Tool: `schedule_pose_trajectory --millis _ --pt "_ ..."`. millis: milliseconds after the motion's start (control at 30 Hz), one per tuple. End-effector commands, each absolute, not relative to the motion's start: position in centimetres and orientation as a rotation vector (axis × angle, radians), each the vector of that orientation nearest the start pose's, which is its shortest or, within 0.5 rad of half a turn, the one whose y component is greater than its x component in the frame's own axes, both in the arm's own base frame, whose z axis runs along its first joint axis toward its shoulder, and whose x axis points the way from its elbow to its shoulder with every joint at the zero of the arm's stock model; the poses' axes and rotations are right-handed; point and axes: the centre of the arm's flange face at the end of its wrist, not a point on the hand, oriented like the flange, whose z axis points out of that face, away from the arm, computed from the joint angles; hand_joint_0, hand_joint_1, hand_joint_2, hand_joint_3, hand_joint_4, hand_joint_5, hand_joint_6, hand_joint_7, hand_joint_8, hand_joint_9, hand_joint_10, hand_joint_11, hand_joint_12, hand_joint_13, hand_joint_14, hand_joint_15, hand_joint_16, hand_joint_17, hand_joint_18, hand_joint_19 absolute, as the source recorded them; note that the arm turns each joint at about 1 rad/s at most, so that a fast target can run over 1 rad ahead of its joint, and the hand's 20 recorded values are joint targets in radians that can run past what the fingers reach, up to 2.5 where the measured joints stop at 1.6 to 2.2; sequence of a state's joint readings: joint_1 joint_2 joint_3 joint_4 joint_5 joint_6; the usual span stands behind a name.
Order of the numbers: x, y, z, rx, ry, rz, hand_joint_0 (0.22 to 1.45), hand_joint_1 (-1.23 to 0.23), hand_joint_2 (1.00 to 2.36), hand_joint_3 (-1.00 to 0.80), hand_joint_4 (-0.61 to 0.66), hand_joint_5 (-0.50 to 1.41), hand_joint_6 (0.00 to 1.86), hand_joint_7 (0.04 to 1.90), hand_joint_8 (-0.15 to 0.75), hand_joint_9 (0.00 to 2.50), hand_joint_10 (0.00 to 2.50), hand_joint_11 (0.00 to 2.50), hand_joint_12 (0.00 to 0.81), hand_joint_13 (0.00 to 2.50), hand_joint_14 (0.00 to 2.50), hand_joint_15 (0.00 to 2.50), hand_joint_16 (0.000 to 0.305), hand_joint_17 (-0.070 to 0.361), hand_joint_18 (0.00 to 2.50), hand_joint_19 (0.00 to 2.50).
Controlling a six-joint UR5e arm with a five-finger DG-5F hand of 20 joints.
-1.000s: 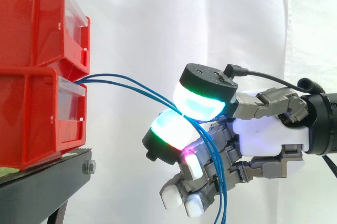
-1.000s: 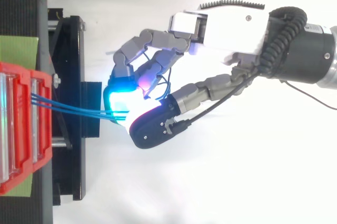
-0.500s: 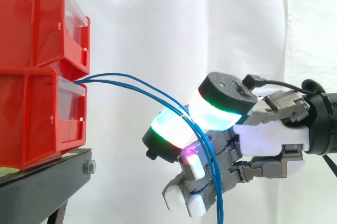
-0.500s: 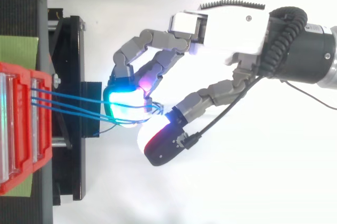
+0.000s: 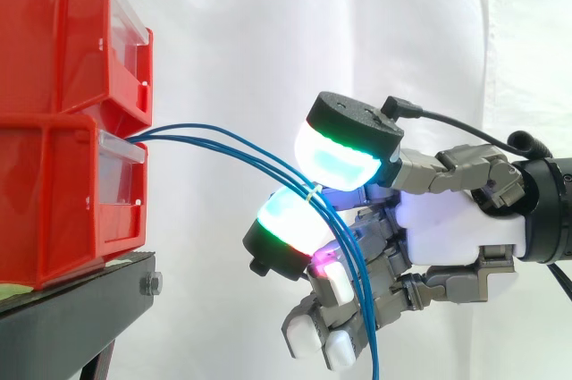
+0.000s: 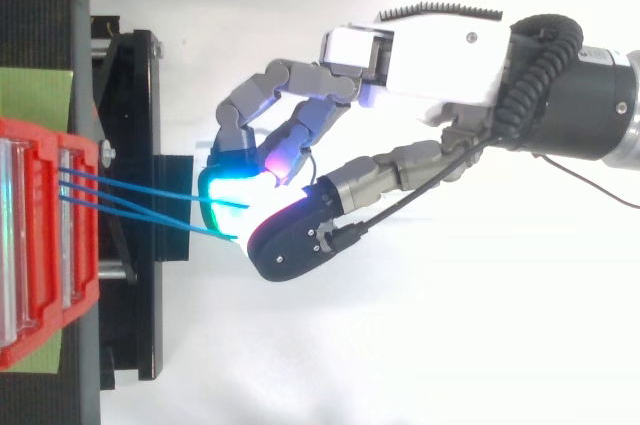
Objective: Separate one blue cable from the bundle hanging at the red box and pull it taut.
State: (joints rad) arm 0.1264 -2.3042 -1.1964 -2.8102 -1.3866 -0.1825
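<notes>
1. My hand (image 5: pixel 447 219) is partly closed. The thumb pad (image 5: pixel 340 158) sits over a finger pad, w/ the blue cables (image 5: pixel 232 149) running at the gap between them; my other fingers curl below.
2. The strands go by the gap together, w/ a small white band (image 5: pixel 313 190) right there, then hang down across my curled fingers. Can't tell if I hold one strand, all or none.
3. Beyond the gap they arc, slack, to the lower red box (image 5: pixel 54 192) on the black stand (image 5: pixel 71 317). The white curtain (image 5: pixel 268 22) is behind.
4. Step, I reckon: isolating one strand, not yet done. Next: work one cable free of the rest, grip it firmly, draw away from the box till it's straight.
</notes>
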Motion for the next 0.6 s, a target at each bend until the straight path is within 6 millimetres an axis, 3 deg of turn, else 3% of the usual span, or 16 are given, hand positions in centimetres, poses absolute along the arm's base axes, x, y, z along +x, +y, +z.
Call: schedule_pose_trajectory --millis 0,267,567 --pt "76.00 -5.66 23.70 1.120 1.276 1.015 0.62 -0.65 1.01 -0.42 0.05 -0.16 0.89 1.09 0.278 1.04 0.03 0.78 0.322 0.79 0.02 0.49 0.042 0.095 0.69 0.63" --pt "75.99 -5.66 23.81 1.120 1.274 1.015 0.66 -0.80 1.02 -0.28 0.01 -0.17 0.91 1.10 0.274 1.03 0.02 0.79 0.320 0.80 0.02 0.48 0.042 0.095 0.69 0.61" --pt "75.95 -6.19 23.81 1.121 1.273 1.014 0.75 -0.87 1.01 -0.43 -0.07 -0.18 0.92 1.06 0.249 1.00 0.02 0.79 0.309 0.79 0.02 0.48 0.041 0.092 0.68 0.57"
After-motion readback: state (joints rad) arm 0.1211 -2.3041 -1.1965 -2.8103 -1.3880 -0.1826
